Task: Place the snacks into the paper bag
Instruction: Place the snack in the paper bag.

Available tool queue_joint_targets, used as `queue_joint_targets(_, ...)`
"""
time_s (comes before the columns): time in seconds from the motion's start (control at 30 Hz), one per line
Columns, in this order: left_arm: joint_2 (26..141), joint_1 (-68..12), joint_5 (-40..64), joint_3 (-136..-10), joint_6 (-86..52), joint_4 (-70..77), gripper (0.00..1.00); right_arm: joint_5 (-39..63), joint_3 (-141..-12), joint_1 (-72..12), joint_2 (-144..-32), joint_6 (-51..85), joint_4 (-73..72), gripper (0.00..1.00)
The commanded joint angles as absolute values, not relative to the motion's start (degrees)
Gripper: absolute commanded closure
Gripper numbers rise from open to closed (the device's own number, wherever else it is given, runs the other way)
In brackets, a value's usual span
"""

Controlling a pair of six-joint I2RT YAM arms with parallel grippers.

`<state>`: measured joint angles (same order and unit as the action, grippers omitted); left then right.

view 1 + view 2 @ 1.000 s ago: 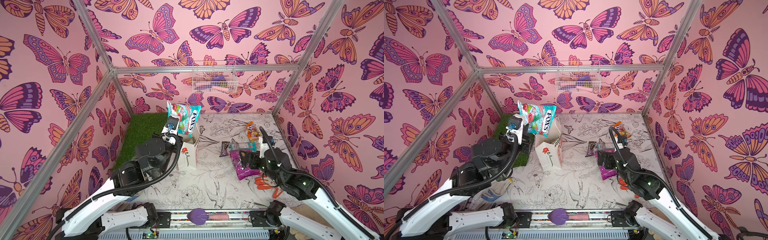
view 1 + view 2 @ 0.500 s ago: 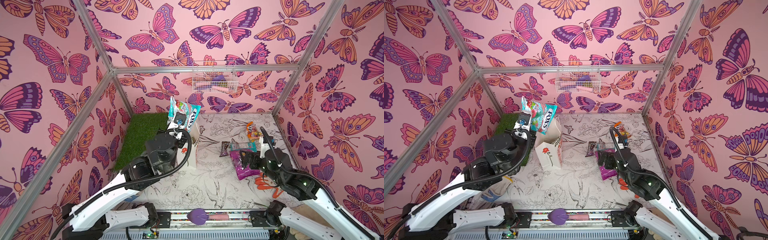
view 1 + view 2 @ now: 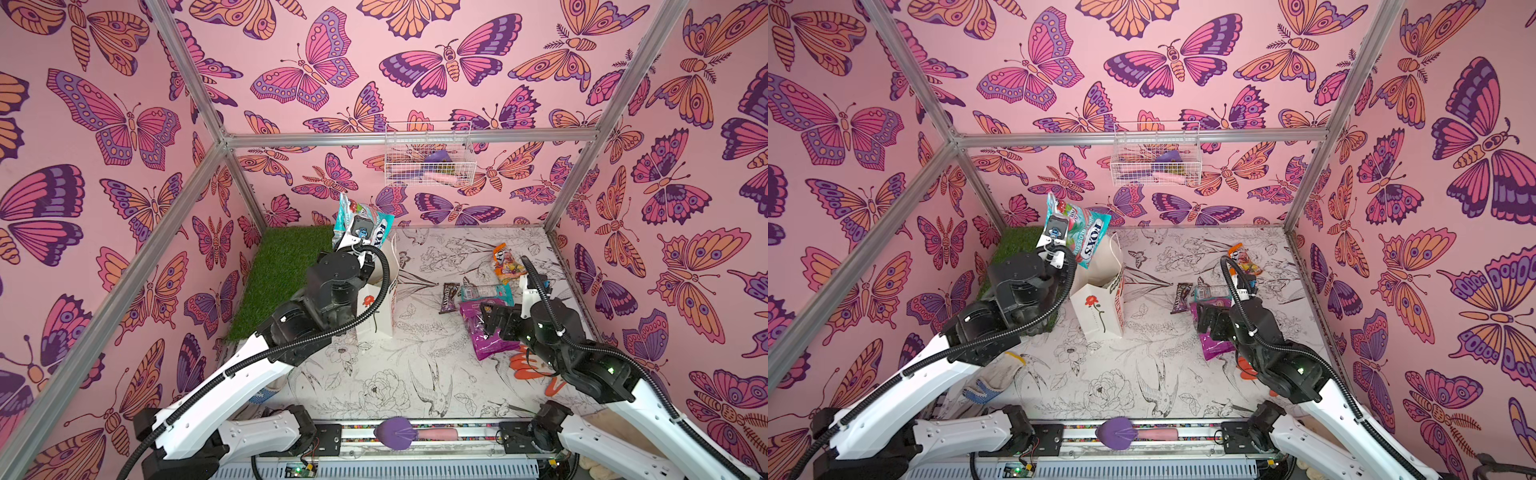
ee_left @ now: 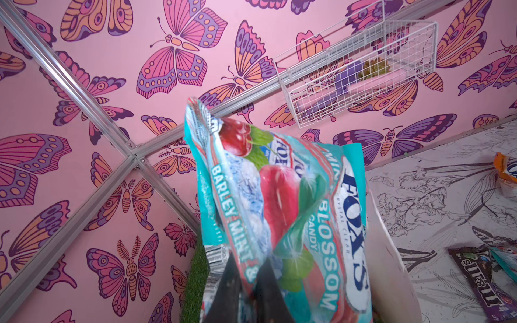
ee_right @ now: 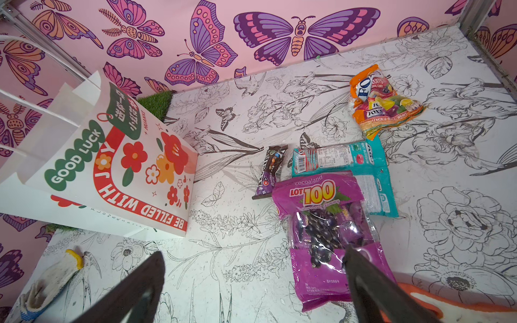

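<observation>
Reading paper bag lettering: right wrist view only, seemingly.

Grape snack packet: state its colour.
The packet is purple, with dark grapes printed; right wrist view shows it best.

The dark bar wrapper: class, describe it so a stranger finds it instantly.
Find the white paper bag standing mid-table. Of the packets to its right, the dark bar wrapper is nearest the bag. It is the smallest and narrowest, beside a teal packet.
</observation>
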<state>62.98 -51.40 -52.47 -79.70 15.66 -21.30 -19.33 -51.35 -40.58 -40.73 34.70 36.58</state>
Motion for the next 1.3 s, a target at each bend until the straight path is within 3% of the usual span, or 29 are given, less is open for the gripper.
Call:
queue_joint_targets(0.0,63.74,-49.49,-49.75,-81.26,11.86,-22.72,1.00,-20.30,-51.08,-40.14,-40.10,35.44,37.26,0.00)
queue_joint_targets(0.47,68.26,-43.21,-43.85,-81.83,8.67,-25.20,1.00,-20.18,-51.09,-40.06,-39.60,35.51,37.65,0.00)
queue_joint_targets(1.27,72.33,-40.69,-40.44,-80.42,4.83,-28.88,1.00,-20.18,-51.88,-39.81,-39.54,35.11,38.25,0.00)
